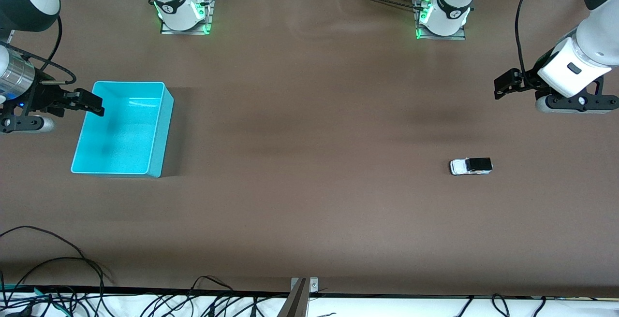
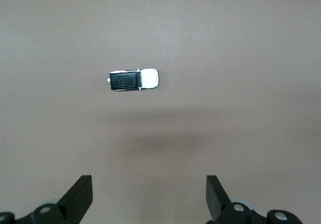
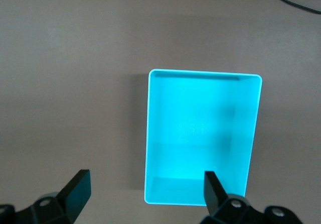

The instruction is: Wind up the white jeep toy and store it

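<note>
The white jeep toy (image 1: 470, 166) has a black rear section and stands on the brown table toward the left arm's end. It also shows in the left wrist view (image 2: 133, 79). My left gripper (image 1: 501, 87) is open and empty, up in the air over bare table beside the jeep; its fingers (image 2: 83, 194) stand wide apart. The turquoise bin (image 1: 162, 128) is empty and stands toward the right arm's end; it also shows in the right wrist view (image 3: 205, 74). My right gripper (image 1: 93, 103) is open and empty, over the bin's outer rim.
Black cables (image 1: 58, 264) lie along the table edge nearest the front camera. A metal bracket (image 1: 303, 284) sits at the middle of that edge. The arms' base plates (image 1: 186, 29) stand at the edge farthest from the front camera.
</note>
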`<action>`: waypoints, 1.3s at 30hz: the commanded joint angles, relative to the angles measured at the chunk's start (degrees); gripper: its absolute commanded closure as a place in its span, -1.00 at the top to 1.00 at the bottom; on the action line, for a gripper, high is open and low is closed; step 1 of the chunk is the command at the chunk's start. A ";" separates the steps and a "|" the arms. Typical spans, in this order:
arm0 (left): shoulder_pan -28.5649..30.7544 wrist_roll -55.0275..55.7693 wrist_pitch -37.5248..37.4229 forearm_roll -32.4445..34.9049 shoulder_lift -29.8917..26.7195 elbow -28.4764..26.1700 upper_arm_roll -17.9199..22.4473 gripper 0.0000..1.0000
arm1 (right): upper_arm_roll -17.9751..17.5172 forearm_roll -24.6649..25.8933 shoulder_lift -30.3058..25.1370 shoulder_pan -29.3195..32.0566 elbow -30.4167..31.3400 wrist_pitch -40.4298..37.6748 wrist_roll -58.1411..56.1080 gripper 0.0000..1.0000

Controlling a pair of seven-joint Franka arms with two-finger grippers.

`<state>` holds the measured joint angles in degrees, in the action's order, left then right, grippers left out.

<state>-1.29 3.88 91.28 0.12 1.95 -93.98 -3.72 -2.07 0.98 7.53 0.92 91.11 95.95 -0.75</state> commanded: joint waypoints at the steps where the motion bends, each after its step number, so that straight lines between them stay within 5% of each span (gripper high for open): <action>1: 0.24 -3.70 -2.68 -1.35 3.49 5.12 -0.06 1.00 | -0.21 0.07 0.03 0.40 -0.76 -0.77 -0.66 1.00; 39: 3.14 -50.98 0.21 3.83 13.25 3.98 0.20 1.00 | -0.21 0.07 0.03 0.40 -0.76 -0.77 -0.66 1.00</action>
<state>2.05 -41.27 89.39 1.68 13.32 -89.51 -3.10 -2.07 0.98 7.53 0.93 91.11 95.95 -0.75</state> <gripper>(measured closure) 0.000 0.000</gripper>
